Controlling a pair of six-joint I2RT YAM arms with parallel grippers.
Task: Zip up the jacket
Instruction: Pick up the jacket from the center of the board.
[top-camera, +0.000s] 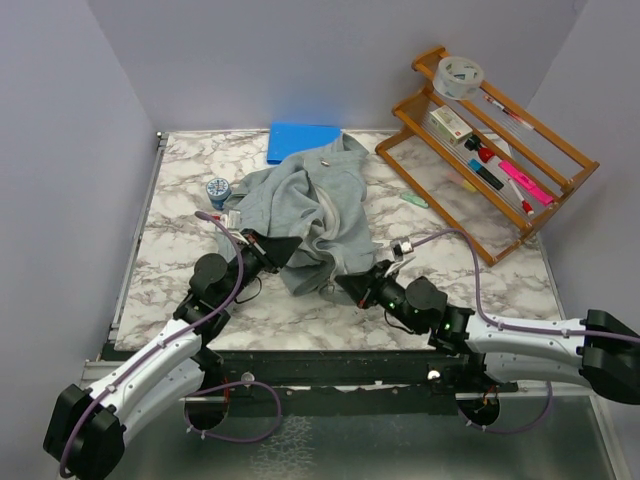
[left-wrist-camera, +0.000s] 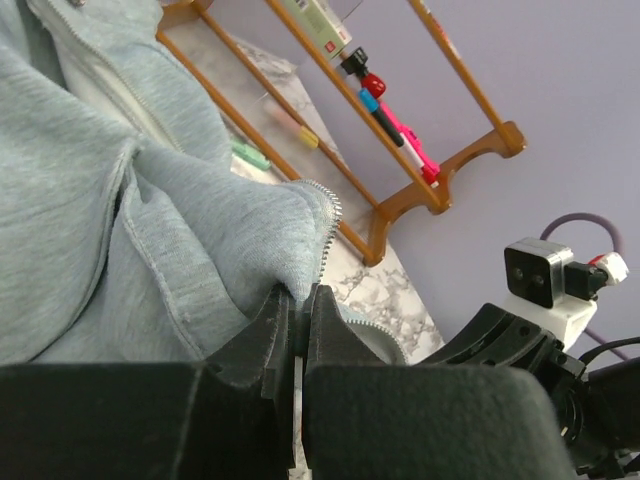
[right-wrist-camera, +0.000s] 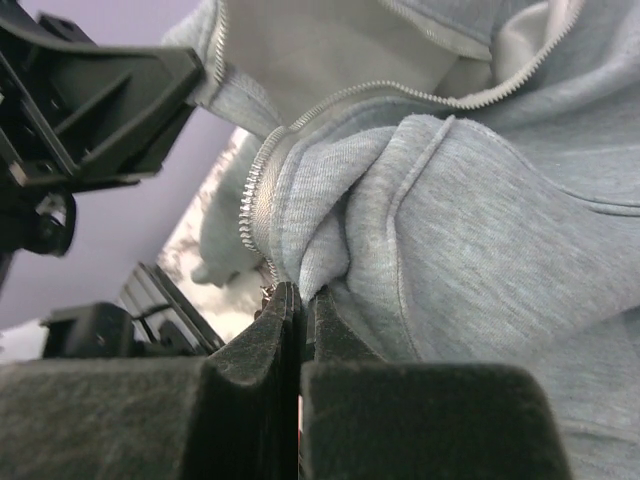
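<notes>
We have left gripper (left-wrist-camera: 300, 312) and right gripper (right-wrist-camera: 300, 300) each clamped on the jacket (top-camera: 310, 215) hem by the zipper (right-wrist-camera: 255, 190); fleece looks soft, light, floppy, so hold near the teeth.

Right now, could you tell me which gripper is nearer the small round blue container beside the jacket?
Left. The left gripper, clamped on the jacket hem, lies near-right of the blue container; the right gripper, also clamped on the hem, is farther right.
</notes>
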